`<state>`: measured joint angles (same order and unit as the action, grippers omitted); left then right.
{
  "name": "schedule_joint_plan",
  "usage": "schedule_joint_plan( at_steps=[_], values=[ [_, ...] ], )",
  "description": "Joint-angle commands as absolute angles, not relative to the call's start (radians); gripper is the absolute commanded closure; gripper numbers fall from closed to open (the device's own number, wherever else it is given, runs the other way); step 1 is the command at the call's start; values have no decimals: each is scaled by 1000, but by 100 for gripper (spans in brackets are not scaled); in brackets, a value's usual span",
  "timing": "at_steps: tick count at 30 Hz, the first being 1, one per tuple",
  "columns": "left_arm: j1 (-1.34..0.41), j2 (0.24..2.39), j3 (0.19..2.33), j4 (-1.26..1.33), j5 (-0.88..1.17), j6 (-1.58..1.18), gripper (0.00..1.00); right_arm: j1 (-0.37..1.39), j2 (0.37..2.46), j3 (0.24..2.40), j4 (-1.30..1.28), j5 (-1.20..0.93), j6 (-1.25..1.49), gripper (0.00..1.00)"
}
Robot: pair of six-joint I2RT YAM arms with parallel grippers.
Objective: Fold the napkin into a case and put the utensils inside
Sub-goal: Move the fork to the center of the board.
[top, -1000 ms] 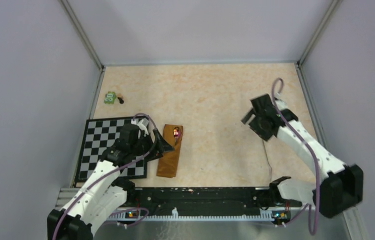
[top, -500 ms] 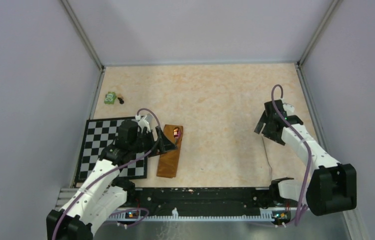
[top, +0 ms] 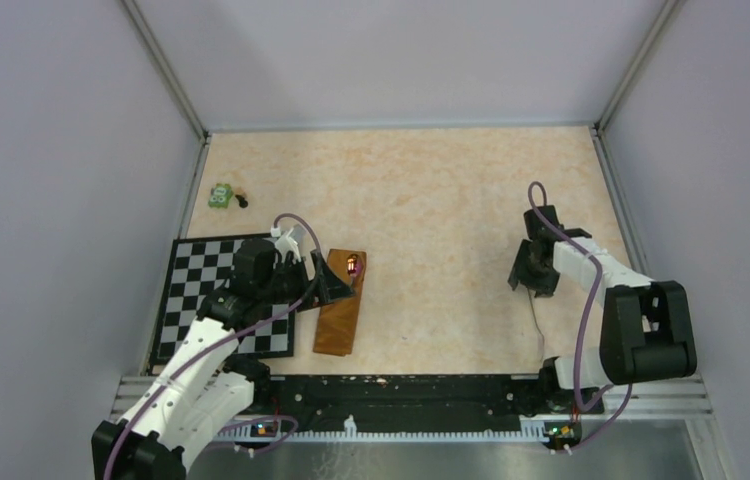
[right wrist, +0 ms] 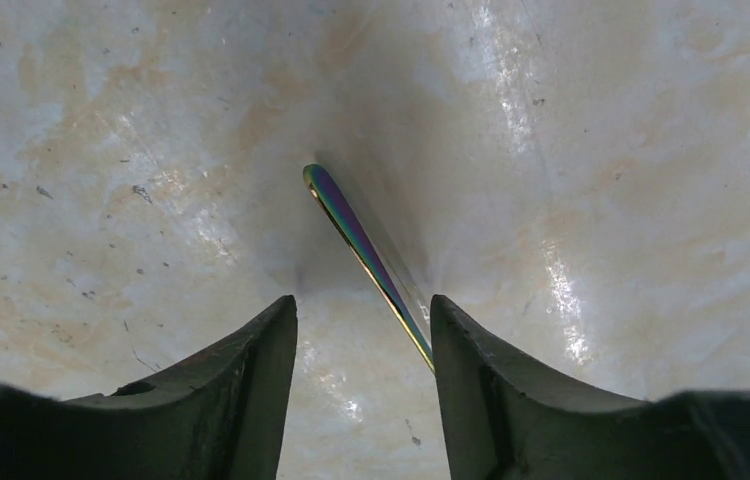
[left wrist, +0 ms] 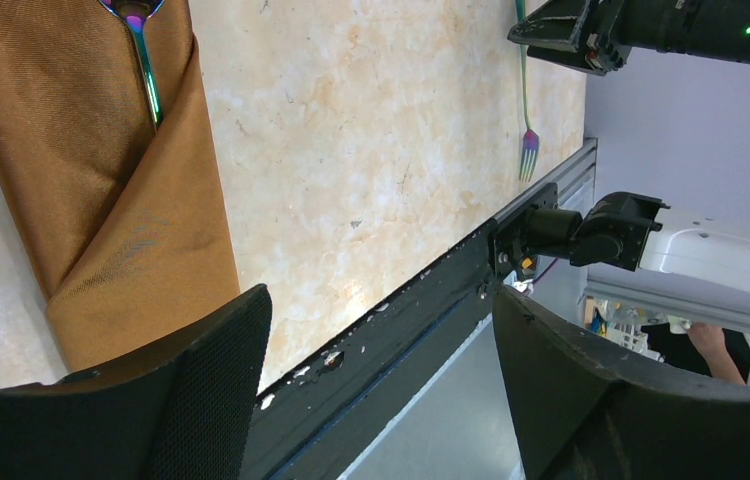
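The right claw (right wrist: 363, 300) is down low over the fork (right wrist: 356, 235), at the right side of the overhead view. Its fingers are apart with the skinny handle running between them, and nothing looks pinched yet. The handle sits off-centre, closer to the right-hand finger in the wrist view, so nudging across to centre it before squeezing seems smart. The fork lies flat on the bench (top: 431, 200), so the tips probably need to go right down to the surface or they'll skate over it. The claw is near the handle's end, so the head will likely droop on a fast lift. Slow and level is the way to go.

The case (left wrist: 101, 180) lies left of centre in the overhead view, beside the checkered mat (top: 201, 290). The left claw (left wrist: 379, 300) hangs by the case's upper end, spread wide and gripping nothing. It's well placed to pin the cloth while the fork slides in under the flap.

Count:
- Utensils: two visible, the fork plus one tucked utensil (left wrist: 151, 85) already in the case.
- Case: one.
- Checkered mat: one.
- Green toy (top: 219, 196): one, off at the upper left.
- Claws: two.
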<state>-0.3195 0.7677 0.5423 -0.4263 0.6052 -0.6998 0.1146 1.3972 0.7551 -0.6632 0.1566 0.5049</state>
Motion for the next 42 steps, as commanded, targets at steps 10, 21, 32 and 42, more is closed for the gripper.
schedule_joint_plan(
  at_steps=[10,21,32,42],
  values=[
    [-316,780,616,-419,576,-663,15,91,1457,753,-598,154,516,81],
    [-315,794,636,-418,569,-666,15,86,1559,841,-411,-61,728,100],
    [-314,771,656,-423,557,-688,16,98,1643,432,1040,58,1332,100],
    [-314,749,664,-423,539,-698,16,216,1923,135,1700,332,1567,70]
  ],
)
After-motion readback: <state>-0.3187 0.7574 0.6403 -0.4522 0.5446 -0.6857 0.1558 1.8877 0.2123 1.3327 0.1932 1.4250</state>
